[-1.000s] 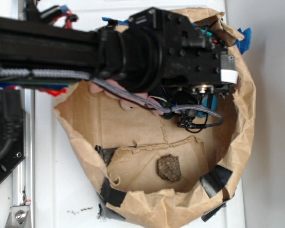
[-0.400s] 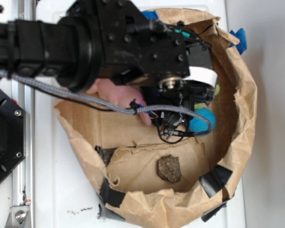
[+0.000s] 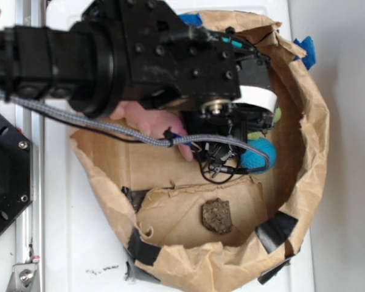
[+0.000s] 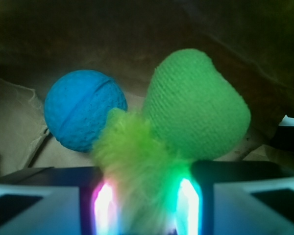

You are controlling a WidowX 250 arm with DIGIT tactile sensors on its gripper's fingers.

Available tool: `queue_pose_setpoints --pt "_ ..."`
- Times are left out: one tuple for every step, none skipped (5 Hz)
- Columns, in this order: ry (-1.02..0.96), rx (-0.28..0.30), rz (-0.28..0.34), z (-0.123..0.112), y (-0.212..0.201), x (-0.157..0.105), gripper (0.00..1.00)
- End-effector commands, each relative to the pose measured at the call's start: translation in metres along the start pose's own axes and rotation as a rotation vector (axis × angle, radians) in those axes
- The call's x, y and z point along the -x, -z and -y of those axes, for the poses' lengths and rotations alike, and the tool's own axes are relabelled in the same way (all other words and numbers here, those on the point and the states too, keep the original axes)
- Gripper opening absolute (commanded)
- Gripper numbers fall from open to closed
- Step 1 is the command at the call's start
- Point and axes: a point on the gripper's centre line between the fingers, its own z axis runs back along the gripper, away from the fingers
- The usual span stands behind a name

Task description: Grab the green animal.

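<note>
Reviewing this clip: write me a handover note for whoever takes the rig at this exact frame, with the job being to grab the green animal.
Gripper: down inside the paper bag, its fingers either side of the green animal's fuzzy middle. Whether they are clamped on it cannot be told.
Green animal: fuzzy part between the fingers, rounded green end sticking out ahead, beside the blue ball.
Pink toy mostly hidden under the arm; a brown lump lies lower in the bag.
Done: approach and alignment.
Left: confirm the grip, then lift.

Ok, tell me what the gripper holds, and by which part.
The gripper appears shut on the green animal, pinching its fuzzy lime middle.
</note>
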Motion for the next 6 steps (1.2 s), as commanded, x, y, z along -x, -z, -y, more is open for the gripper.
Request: queue_pose_setpoints --pt "-0.122 0.019 0.009 0.026 -0.055 -0.008 0.0" --pt "-0.189 0.046 -0.018 0.038 -0.094 -0.004 0.0" --pt "-0.269 0.045 -0.121 0.029 -0.115 0.001 0.0" --pt "-0.308 0.078 -0.174 0.018 -0.122 0.003 0.0" --pt "-0.316 0.12 -0.189 0.015 -0.132 0.003 0.0" --pt "-0.316 0.131 -0.189 0.014 -0.133 0.003 0.0"
